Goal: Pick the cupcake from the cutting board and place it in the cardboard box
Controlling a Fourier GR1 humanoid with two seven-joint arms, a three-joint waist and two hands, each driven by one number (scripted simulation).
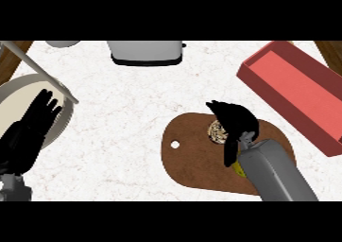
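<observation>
The cupcake (217, 131) sits on the brown cutting board (194, 160), mostly hidden under my right hand (235, 119). That hand's fingers curl down over the cupcake's right side and top, with the thumb reaching down along the board below it. I cannot tell if the cupcake is off the board. The red cardboard box (299, 90) lies open at the right, tilted diagonally, its inside bare. My left hand (30, 125) rests open at the left edge, fingers up, over a pale plate.
A pale round plate (13, 94) with a long stick (45, 73) across it lies at the left. A white toaster-like appliance (146, 52) stands at the back centre, a white cup (62, 43) to its left. Wooden edges show at both top corners.
</observation>
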